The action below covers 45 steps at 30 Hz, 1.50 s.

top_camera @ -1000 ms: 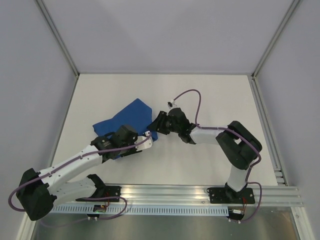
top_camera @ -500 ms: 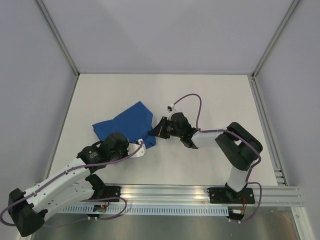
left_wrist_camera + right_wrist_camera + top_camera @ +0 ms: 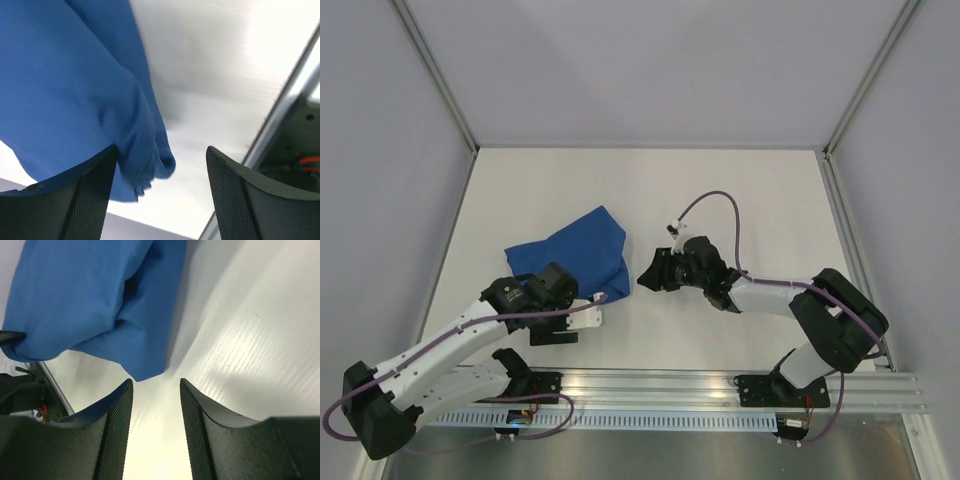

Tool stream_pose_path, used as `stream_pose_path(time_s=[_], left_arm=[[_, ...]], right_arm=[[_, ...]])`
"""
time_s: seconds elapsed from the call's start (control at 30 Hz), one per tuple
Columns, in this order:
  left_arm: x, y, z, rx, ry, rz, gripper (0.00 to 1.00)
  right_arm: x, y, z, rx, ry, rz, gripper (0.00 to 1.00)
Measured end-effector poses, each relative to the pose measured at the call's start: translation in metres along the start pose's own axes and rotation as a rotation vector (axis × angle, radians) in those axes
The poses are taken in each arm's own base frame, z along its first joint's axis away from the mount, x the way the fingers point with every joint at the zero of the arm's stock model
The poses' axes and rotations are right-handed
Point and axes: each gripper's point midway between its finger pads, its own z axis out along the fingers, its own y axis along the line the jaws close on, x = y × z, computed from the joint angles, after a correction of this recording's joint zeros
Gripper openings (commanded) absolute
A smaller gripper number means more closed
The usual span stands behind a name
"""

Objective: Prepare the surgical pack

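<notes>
Matte blue cloth surgical pack [image 3: 575, 255] on a smooth, faintly glossy table [image 3: 720, 190].

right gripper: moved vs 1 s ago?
Yes. The right gripper has backed off the blue drape, shifting toward the near aluminium rail and slightly right. Its jaws are open and hold nothing.

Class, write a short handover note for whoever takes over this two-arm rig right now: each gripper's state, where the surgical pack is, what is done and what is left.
Left gripper: open, gripping nothing; the bundle's edge lies beside one finger.
Right gripper: open, empty; a fabric corner lies just ahead of it.
Surgical pack: loosely folded blue bundle on the table, left of centre.
Done: the drape is gathered into a bundle.
Left: the folds look uneven, so probably re-grip and tidy them.
</notes>
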Motion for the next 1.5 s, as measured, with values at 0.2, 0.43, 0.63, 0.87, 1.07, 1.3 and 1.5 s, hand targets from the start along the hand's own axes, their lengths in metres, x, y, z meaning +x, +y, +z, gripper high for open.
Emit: stream_pose_path(time_s=[0.2, 0.43, 0.63, 0.87, 1.07, 1.3, 1.5], left_arm=[[0.017, -0.004, -0.026, 0.002, 0.050, 0.047, 0.92], [-0.062, 0.076, -0.086, -0.114, -0.033, -0.087, 0.87], [-0.109, 0.089, -0.010, -0.002, 0.067, -0.175, 0.88], [-0.095, 0.073, 0.028, 0.016, 0.166, -0.188, 0.72], [-0.088, 0.075, 0.041, -0.029, 0.164, -0.191, 0.50], [-0.079, 0.076, 0.047, -0.085, 0.150, -0.182, 0.14], [-0.078, 0.075, 0.047, -0.094, 0.127, -0.171, 0.00]], right_arm=[[0.011, -0.015, -0.003, 0.031, 0.027, -0.089, 0.48], [0.018, -0.011, -0.003, -0.012, 0.009, -0.167, 0.53], [0.028, 0.006, 0.013, -0.092, -0.007, -0.207, 0.55], [0.050, -0.005, 0.032, -0.113, 0.037, -0.176, 0.53], [0.049, 0.003, 0.045, -0.172, 0.017, -0.120, 0.49], [0.048, 0.005, 0.053, -0.187, 0.010, -0.083, 0.29], [0.047, 0.005, 0.057, -0.184, 0.012, -0.062, 0.06]])
